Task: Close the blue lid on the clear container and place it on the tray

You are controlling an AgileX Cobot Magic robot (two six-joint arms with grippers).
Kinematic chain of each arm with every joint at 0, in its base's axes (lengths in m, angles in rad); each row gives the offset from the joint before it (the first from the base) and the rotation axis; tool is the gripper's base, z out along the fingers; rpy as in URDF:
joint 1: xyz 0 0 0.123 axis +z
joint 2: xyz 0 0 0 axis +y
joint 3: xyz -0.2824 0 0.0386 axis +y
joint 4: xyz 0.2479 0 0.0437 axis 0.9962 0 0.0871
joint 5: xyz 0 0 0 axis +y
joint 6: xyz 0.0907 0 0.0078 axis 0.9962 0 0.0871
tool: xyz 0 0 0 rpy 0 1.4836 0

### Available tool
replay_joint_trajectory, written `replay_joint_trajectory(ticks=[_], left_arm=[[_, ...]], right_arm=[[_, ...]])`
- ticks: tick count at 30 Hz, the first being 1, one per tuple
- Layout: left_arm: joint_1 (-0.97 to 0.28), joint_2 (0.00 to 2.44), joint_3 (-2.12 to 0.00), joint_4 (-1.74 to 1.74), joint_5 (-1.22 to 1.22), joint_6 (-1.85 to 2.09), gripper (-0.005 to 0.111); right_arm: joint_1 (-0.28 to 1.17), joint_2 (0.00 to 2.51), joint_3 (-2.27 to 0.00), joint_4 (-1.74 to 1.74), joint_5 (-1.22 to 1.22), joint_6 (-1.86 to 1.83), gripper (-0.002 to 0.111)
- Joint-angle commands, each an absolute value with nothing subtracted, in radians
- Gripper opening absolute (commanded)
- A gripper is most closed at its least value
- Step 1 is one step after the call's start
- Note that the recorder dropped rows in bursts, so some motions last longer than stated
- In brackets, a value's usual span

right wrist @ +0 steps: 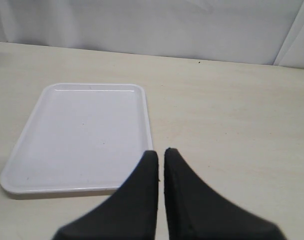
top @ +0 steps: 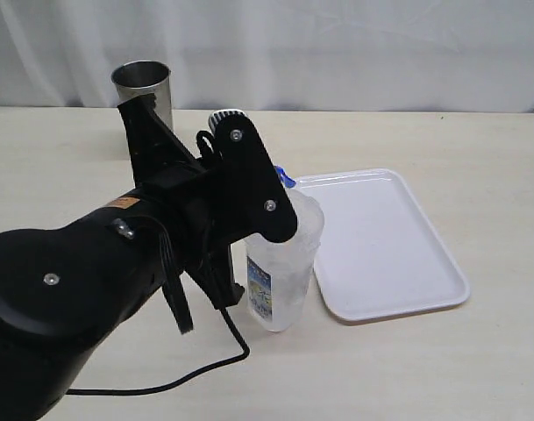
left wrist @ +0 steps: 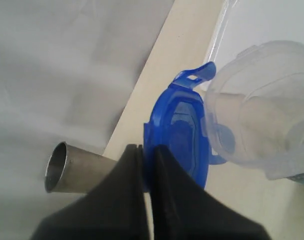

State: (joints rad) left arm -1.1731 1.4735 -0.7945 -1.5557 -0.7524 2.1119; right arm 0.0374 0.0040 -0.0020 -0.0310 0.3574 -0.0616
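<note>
While lid [left wrist: 179,135] stands up: it is on edge at the mouth of container [left wrist: 261,115], not yet shut. Container stands on table [top: 477,140] just beside tray [top: 380,246], not on it.
L gripper [left wrist: 144,147]: jaws together, tips at lid's rim; if a thin flap is pinched, I cannot tell.
R gripper [right wrist: 160,152]: jaws together, holds nothing, above table near tray.
How to: I think push lid over slowly, square on the mouth, then press flaps. Container looks light w/ narrow base, may tip.
Materials: lid glossy blue plastic, rounded; container clear, thin, tapered; tray flat white, low rim; cup [top: 144,83] dull steel.
</note>
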Motion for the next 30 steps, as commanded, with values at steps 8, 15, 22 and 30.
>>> replay_joint_trajectory(ticks=[8,15,22,30], left_arm=[[-1.174,1.468,-0.792,-1.514,-0.873,2.107,0.000],[-1.116,1.468,-0.792,-1.387,-0.868,2.040,0.000],[-1.230,1.468,-0.792,-1.316,-0.906,2.139,0.000],[-1.209,1.498,-0.792,-1.185,-0.854,2.129,0.000]], right_arm=[[0.034,0.000,0.000,-0.034,0.355,-0.065,0.005],[0.034,0.000,0.000,-0.034,0.355,-0.065,0.005],[0.034,0.000,0.000,-0.034,0.355,-0.065,0.005],[0.034,0.000,0.000,-0.034,0.355,-0.065,0.005]])
